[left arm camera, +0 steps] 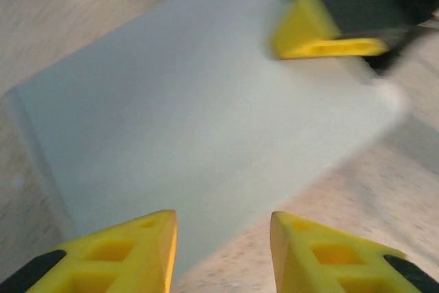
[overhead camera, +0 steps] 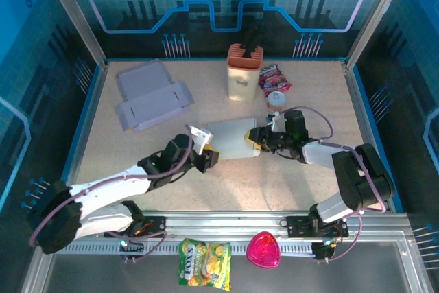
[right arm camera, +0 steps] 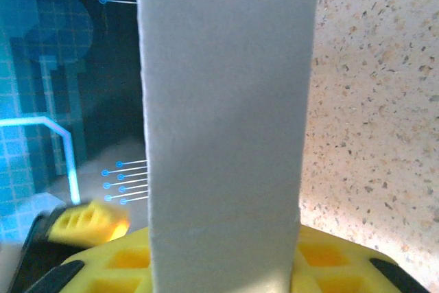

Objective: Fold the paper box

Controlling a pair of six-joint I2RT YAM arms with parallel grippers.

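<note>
Looking down from above, a speckled beige table [overhead camera: 137,162] sits inside a blue-walled enclosure, with two robot arms reaching in from the near edge. The paper box [overhead camera: 232,138], a pale grey-white sheet partly folded, lies near the middle of the table between the two arms.

The left tool [overhead camera: 208,156] sits just beside the box's left edge. From the left wrist camera its two yellow fingers are spread apart and hold nothing. The near corner of the pale panel reaches toward the gap between them.

The right tool [overhead camera: 259,136] meets the box's right edge. From the left wrist camera, one of its yellow fingers [left arm camera: 322,39] lies over the far corner of the panel, though that part of the view is blurred. From the right wrist camera the panel rises straight up the middle and hides the gap between the yellow fingers at the bottom. Whether they are pinching the paper cannot be told.

Farther back on the left, a second cardboard blank [overhead camera: 151,97] lies partly folded. At the back centre stands a cream container with an orange top [overhead camera: 243,73], with a red snack packet [overhead camera: 274,78] beside it. On the near rail lie a yellow-green snack bag [overhead camera: 204,263] and a pink heart-shaped object [overhead camera: 264,250].
</note>
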